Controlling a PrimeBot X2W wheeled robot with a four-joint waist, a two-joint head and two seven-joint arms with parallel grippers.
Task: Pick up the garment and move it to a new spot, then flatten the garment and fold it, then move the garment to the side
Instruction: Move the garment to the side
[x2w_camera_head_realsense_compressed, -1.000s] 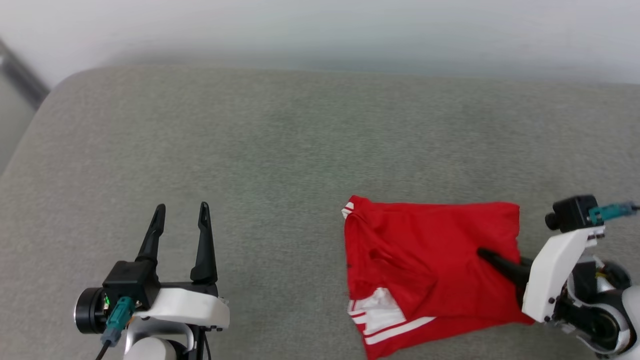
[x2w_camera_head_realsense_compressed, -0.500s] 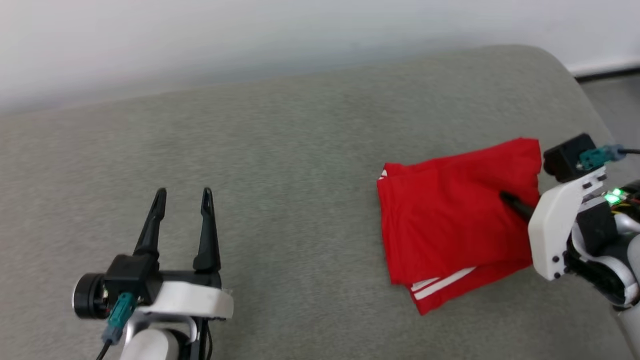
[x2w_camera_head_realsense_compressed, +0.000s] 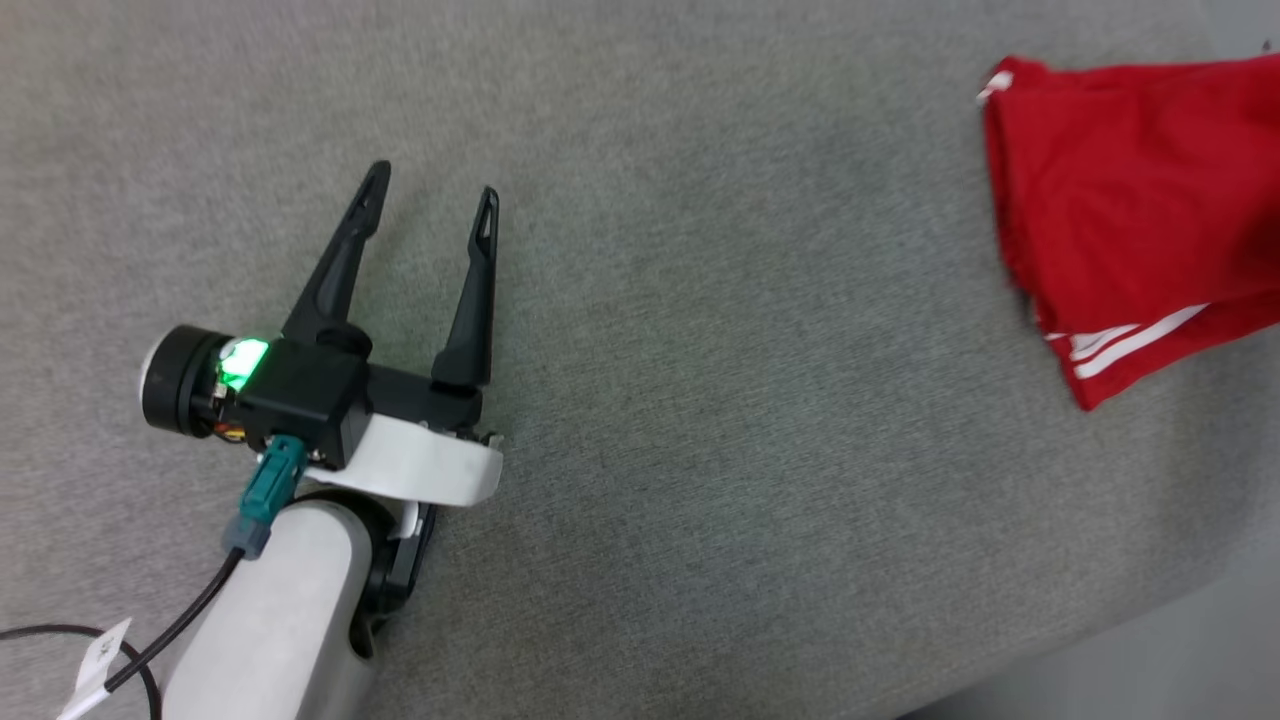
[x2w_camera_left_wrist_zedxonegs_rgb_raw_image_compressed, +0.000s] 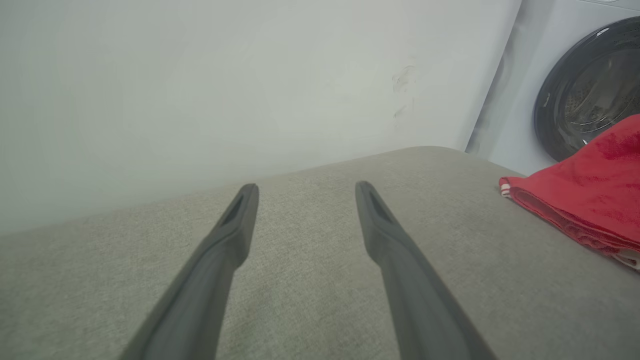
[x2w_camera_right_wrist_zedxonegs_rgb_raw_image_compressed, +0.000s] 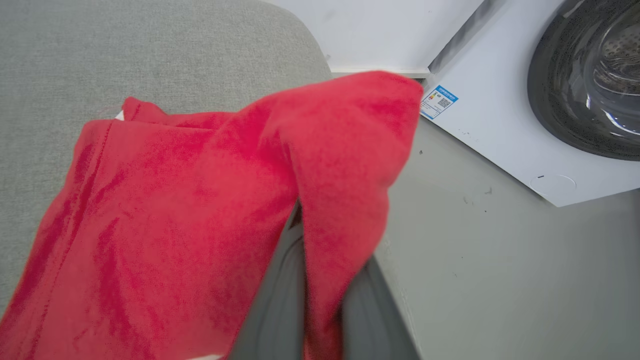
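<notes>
A wide grey padded surface (x2w_camera_head_realsense_compressed: 700, 420) is spread beneath both tools, and bare upholstery is seen all around the left gripper (x2w_camera_head_realsense_compressed: 433, 183). A pale wall (x2w_camera_left_wrist_zedxonegs_rgb_raw_image_compressed: 200, 75) is met ahead of that gripper's fingertips, just past the surface's far rim. A white washing machine (x2w_camera_right_wrist_zedxonegs_rgb_raw_image_compressed: 500, 135) is parked beyond the right gripper (x2w_camera_right_wrist_zedxonegs_rgb_raw_image_compressed: 320, 305), off the surface's rounded corner, with its dark round door (x2w_camera_left_wrist_zedxonegs_rgb_raw_image_compressed: 590, 95) in plain sight. Grey floor (x2w_camera_right_wrist_zedxonegs_rgb_raw_image_compressed: 500, 280) is laid open between machine and surface.

Now the garment (x2w_camera_head_realsense_compressed: 1130, 200): it is found well to the right of the left gripper, folded, red with white stripes at its near corner, lying close to the surface's right-hand edge. One fold is raised and pinched between the right gripper's fingers (x2w_camera_right_wrist_zedxonegs_rgb_raw_image_compressed: 372, 320), which are clamped tight on the cloth; their tips are covered by it.

The left gripper is held low over the surface with its jaws spread wide and only bare upholstery between them. Open surface is left between it and the garment.

A small blue-and-white label (x2w_camera_right_wrist_zedxonegs_rgb_raw_image_compressed: 439, 102) is stuck on the machine. A green light (x2w_camera_head_realsense_compressed: 243, 360) is lit at the left wrist, and a black cable (x2w_camera_head_realsense_compressed: 170, 630) is trailed behind it.
</notes>
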